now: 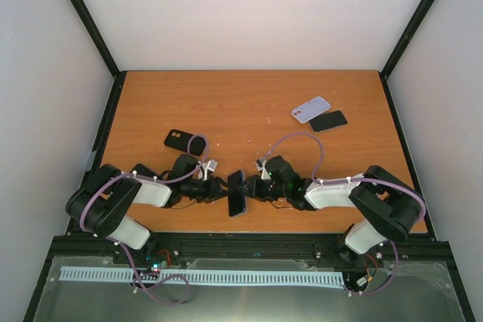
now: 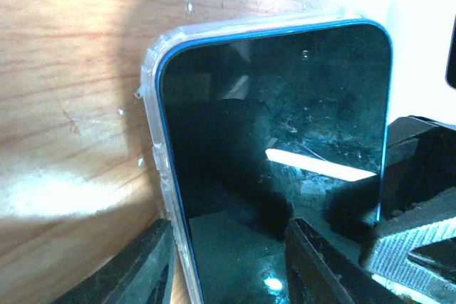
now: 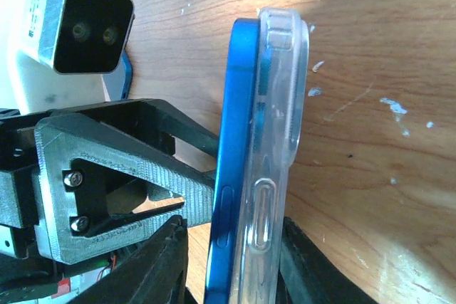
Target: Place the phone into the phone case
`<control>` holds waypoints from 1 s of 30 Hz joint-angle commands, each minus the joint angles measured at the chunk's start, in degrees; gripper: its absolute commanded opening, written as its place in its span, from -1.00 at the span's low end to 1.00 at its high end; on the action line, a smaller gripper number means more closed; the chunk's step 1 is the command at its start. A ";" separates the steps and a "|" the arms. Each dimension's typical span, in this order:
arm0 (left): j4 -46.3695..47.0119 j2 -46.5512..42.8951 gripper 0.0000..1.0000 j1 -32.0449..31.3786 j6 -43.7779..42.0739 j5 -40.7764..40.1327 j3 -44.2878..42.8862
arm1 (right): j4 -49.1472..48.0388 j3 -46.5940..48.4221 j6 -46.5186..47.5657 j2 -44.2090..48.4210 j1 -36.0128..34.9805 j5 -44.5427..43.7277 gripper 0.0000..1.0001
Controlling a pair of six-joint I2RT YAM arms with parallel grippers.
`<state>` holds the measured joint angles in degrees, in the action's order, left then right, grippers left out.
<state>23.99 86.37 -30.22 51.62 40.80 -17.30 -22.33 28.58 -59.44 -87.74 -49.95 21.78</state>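
Phone [image 3: 226, 176] (against clear case [image 3: 279, 140]) within right gripper [image 3: 235, 275]

Wooden surface [image 1: 241, 103]: a black case [image 1: 179, 141] lies at nine o'clock; a lavender case [image 1: 310, 109] sits just beside a black slab [image 1: 328, 121] at two o'clock.

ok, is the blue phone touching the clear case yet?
Touching. The right wrist view shows both edge-on: the blue phone lies flush against the clear case, with no gap along the seam.

Phone [image 1: 237, 192] in both jaws blocks near centre — mid table [image 1: 241, 107] open, black case [image 1: 179, 141] left
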 commanded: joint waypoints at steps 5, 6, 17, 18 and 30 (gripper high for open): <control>-7.28 0.63 -0.08 -0.72 -3.04 -4.09 -1.17 | -7.08 -0.46 -2.12 0.60 0.29 3.35 -0.52; -7.60 0.53 -0.07 -0.72 -3.16 -4.14 -1.36 | -7.89 -0.74 -2.52 0.45 0.30 3.47 -0.58; -8.50 0.91 -0.02 -0.72 -3.07 -4.31 -1.86 | -4.59 0.46 -1.92 -1.22 0.38 2.57 -0.69; -8.45 1.03 -0.02 -0.70 -3.00 -4.39 -1.93 | -3.60 0.92 -1.61 -0.95 0.46 2.24 -0.51; -8.63 2.55 0.01 -0.72 -2.99 -4.50 -3.00 | -3.44 0.72 -2.10 2.49 2.09 1.72 -0.64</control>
<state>20.40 86.83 -30.37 50.02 40.64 -20.10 -23.51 27.92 -62.02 -86.67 -48.49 23.35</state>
